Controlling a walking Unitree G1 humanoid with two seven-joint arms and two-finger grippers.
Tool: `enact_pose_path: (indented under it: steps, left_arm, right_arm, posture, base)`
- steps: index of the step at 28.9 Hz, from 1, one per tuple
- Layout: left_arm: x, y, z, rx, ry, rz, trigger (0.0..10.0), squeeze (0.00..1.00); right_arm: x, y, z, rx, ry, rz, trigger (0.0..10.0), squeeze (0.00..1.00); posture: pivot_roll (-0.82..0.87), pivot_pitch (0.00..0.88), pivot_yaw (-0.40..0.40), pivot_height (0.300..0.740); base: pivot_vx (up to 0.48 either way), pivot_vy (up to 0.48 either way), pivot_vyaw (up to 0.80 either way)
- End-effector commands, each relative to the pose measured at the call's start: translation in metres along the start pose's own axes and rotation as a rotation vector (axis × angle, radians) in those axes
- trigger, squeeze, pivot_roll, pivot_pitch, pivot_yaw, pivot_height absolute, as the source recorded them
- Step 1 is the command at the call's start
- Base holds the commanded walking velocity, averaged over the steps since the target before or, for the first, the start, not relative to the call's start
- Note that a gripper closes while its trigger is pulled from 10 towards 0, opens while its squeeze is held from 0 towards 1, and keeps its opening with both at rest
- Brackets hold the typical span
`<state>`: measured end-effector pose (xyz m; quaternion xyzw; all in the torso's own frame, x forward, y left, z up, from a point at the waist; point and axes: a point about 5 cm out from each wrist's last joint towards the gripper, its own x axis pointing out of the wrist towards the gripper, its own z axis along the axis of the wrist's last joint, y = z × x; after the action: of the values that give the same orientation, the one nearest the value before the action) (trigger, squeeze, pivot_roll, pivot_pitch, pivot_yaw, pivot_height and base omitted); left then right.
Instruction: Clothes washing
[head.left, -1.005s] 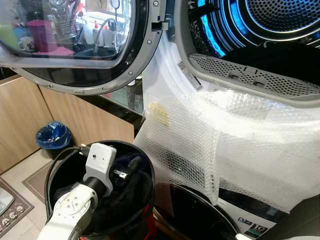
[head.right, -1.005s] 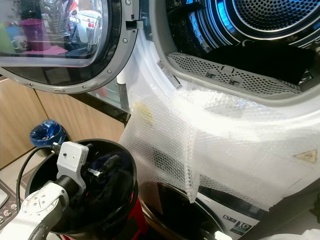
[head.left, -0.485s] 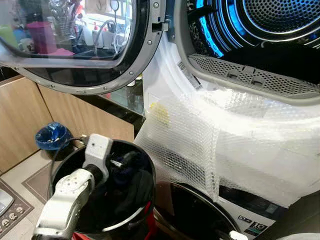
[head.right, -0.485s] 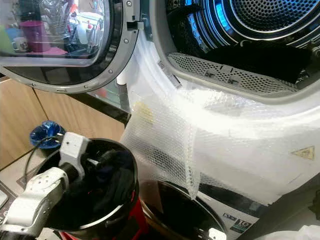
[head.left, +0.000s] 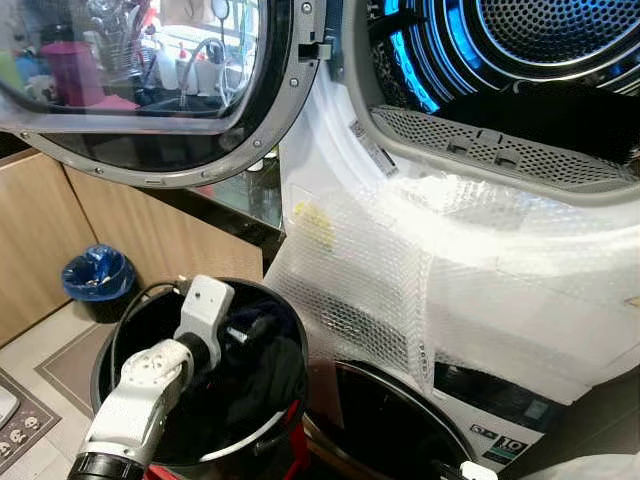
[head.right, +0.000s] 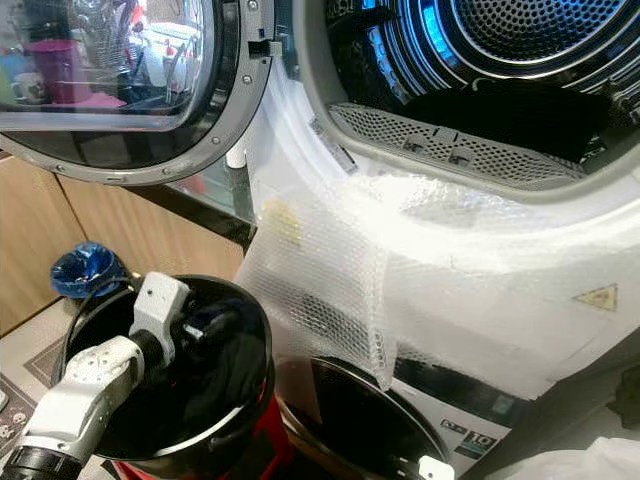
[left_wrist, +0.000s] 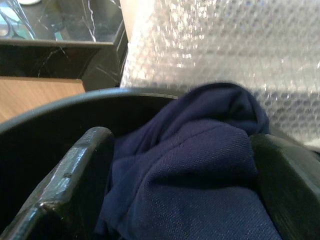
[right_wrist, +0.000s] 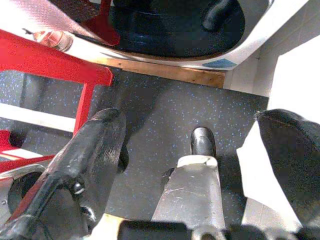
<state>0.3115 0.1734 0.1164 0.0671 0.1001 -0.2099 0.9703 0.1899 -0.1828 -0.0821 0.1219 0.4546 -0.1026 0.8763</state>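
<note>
The bucket (head.left: 285, 345) stands in front of the machine (head.left: 520, 330), below its open door (head.left: 150, 90) — clothes (left_wrist: 195, 170) lie inside it, with the left gripper (head.left: 255, 330) among them — bubble wrap (head.left: 420, 270) hangs behind

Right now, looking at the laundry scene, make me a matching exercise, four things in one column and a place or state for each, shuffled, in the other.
Things:
1. navy garment
2. bubble wrap
3. dryer door
4. blue-lined bin

Places or states:
A. swung open
B. on the floor by the wooden cabinet
C. draped over the machine's front
D. between the left gripper's jaws, in the black basket

Pairs: 1-D, 2-C, 3-A, 4-B
</note>
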Motion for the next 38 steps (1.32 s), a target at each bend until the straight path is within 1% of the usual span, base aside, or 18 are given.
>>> enact_pose_path:
  steps: [1,7,11,13,15,17,18,21,22,25,26,27,30,32,34,38]
  left_arm:
    - [0.001,-0.002,-0.008,0.032,0.051,-0.004,10.0,0.0]
    - [0.007,-0.006,-0.008,0.041,0.036,0.019,10.0,0.0]
    - [0.012,-0.002,-0.002,0.057,-0.002,0.068,10.0,0.0]
    - [0.014,-0.001,0.0,0.047,-0.012,0.074,10.0,0.0]
    - [0.017,-0.002,0.003,0.033,-0.024,0.063,10.0,0.0]
    - [0.021,-0.005,0.009,0.034,-0.063,0.025,10.0,0.0]
    - [0.021,-0.005,0.009,0.034,-0.063,0.025,10.0,0.0]
    - [0.024,-0.006,0.013,0.077,-0.087,-0.009,10.0,0.0]
    - [0.025,-0.006,0.015,0.106,-0.09,-0.026,10.0,0.0]
    - [0.022,-0.004,0.019,0.11,-0.109,-0.05,10.0,0.0]
    - [0.02,-0.001,0.02,0.125,-0.117,-0.042,10.0,0.0]
    - [0.02,-0.001,0.02,0.125,-0.117,-0.042,10.0,0.0]
    - [0.013,0.008,0.028,0.163,-0.169,-0.022,10.0,0.0]
    - [0.011,0.01,0.031,0.176,-0.183,-0.02,10.0,0.0]
    - [0.009,0.009,0.033,0.194,-0.192,-0.024,10.0,0.0]
    - [0.005,0.003,0.036,0.181,-0.224,-0.046,10.0,0.0]
  right_arm:
    - [0.0,0.001,0.001,0.001,-0.004,0.0,10.0,0.0]
    - [0.0,-0.001,0.003,-0.005,-0.009,-0.003,10.0,0.0]
    - [0.0,0.0,0.003,-0.025,-0.011,-0.001,10.0,0.0]
    - [0.0,0.001,0.003,-0.026,-0.011,0.0,10.0,0.0]
    - [0.0,0.001,0.002,-0.025,-0.01,0.001,10.0,0.0]
    - [0.0,0.002,0.002,-0.032,-0.008,0.002,10.0,0.0]
    - [0.0,0.002,0.002,-0.032,-0.008,0.002,10.0,0.0]
    - [0.0,0.002,0.002,-0.047,-0.009,0.004,10.0,0.0]
    - [0.0,0.001,0.001,-0.044,-0.009,0.0,10.0,0.0]
    - [0.0,0.0,0.002,-0.042,-0.012,-0.002,10.0,0.0]
    - [0.0,0.0,0.003,-0.041,-0.015,-0.001,10.0,0.0]
    - [0.0,0.0,0.003,-0.041,-0.015,-0.001,10.0,0.0]
    - [0.0,-0.002,0.003,-0.027,-0.016,-0.008,10.0,0.0]
    - [0.0,-0.002,0.002,-0.03,-0.015,-0.007,10.0,0.0]
    - [0.0,-0.002,0.002,-0.031,-0.014,-0.005,10.0,0.0]
    - [0.0,-0.001,0.001,-0.029,-0.013,-0.003,10.0,0.0]
  posture:
    - [0.03,0.081,-0.038,0.74]
    - [0.02,0.068,-0.037,0.74]
    - [0.02,0.064,-0.036,0.74]
    - [0.02,0.068,-0.038,0.74]
    - [0.02,0.071,-0.039,0.74]
    - [0.02,0.074,-0.041,0.74]
    - [0.02,0.074,-0.041,0.74]
    - [0.01,0.078,-0.043,0.74]
    - [0.01,0.078,-0.043,0.74]
    - [0.01,0.077,-0.041,0.74]
    - [0.01,0.077,-0.041,0.74]
    - [0.01,0.077,-0.041,0.74]
    - [0.01,0.08,-0.042,0.74]
    - [0.01,0.081,-0.042,0.74]
    - [0.01,0.081,-0.04,0.74]
    - [0.01,0.081,-0.037,0.74]
  base:
    - [0.0,0.0,0.0]
    - [0.0,0.0,0.0]
    - [0.0,0.0,0.0]
    - [0.0,0.0,0.0]
    - [0.0,0.0,0.0]
    - [0.0,0.0,0.0]
    - [0.0,0.0,0.0]
    - [0.0,0.0,0.0]
    - [0.0,0.0,0.0]
    - [0.0,0.0,0.0]
    - [0.0,0.0,0.0]
    - [0.0,0.0,0.0]
    - [0.0,0.0,0.0]
    - [0.0,0.0,0.0]
    - [0.0,0.0,0.0]
    - [0.0,0.0,0.0]
